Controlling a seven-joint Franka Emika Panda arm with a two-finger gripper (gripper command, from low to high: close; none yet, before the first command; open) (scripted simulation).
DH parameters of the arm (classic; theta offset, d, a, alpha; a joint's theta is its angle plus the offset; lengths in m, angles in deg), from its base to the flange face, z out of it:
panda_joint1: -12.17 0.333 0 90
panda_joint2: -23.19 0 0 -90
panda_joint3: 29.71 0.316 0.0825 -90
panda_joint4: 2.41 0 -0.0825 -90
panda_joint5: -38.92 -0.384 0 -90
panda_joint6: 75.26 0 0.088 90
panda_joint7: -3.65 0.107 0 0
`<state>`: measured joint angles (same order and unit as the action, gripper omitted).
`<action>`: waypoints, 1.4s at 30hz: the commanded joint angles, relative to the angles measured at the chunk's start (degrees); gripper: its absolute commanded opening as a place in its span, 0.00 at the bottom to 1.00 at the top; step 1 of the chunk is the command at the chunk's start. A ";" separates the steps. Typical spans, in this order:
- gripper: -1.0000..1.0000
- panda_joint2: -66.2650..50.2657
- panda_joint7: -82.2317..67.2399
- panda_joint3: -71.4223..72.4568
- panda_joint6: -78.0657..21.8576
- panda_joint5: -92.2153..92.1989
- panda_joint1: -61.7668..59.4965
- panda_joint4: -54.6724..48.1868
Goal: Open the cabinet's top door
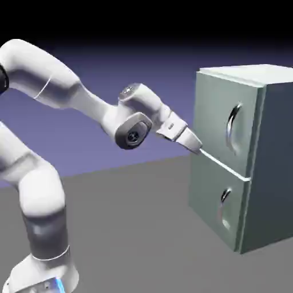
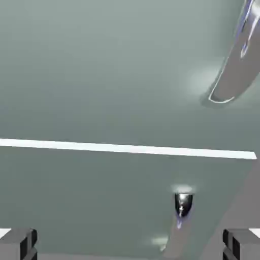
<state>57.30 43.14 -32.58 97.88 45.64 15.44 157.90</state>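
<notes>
The white robot arm (image 1: 94,106) extends to the two-finger gripper (image 1: 197,150), whose jaws stand wide with nothing between them. It points at the cabinet front near the pale seam strip (image 1: 224,165); contact cannot be confirmed. If the arm advances on this line, the fingers are likely to strike the flat grey-green panels. A low approach risks engaging the short curved silver lower handle (image 1: 223,209). The flat grey-green top door (image 1: 214,109) sits closed above the seam, its long curved silver handle (image 1: 230,131) toward the cabinet's right front edge; an off-centre grasp may slip.
</notes>
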 commanded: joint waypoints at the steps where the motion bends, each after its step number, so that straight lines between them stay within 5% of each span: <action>1: 1.00 0.54 -1.10 -1.06 -0.32 2.50 0.96 -0.26; 42: 1.00 22.62 -46.23 -44.64 -13.46 104.68 40.11 -10.77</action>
<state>79.91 -3.09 -77.22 84.42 150.31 55.54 147.13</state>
